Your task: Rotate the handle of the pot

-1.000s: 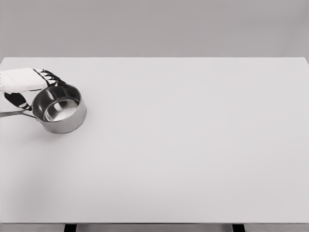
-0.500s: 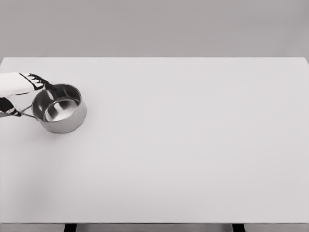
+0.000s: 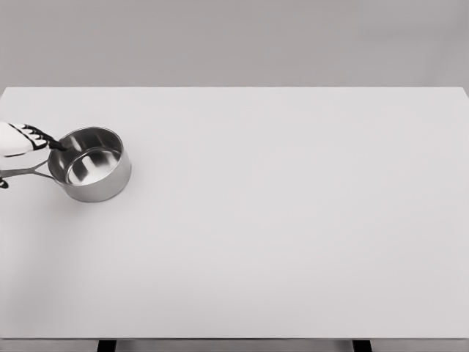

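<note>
A shiny steel pot point(image 3: 89, 163) stands upright near the table's left edge. Its thin handle point(image 3: 26, 172) points left, toward the picture's edge. My left hand point(image 3: 22, 141) shows only partly at the left border. Its black-jointed fingers point(image 3: 44, 136) stretch out toward the pot's rim, above the handle, and hold nothing. A thumb tip point(image 3: 4, 183) peeks in below the handle. The right arm is out of view.
The white table point(image 3: 278, 220) fills the view, with its far edge against a grey wall. Its front edge runs along the bottom of the picture. The pot sits close to the left side of the table.
My left hand has slid left, away from behind the pot, and most of it has left the picture. The pot and its handle stay where they were.
</note>
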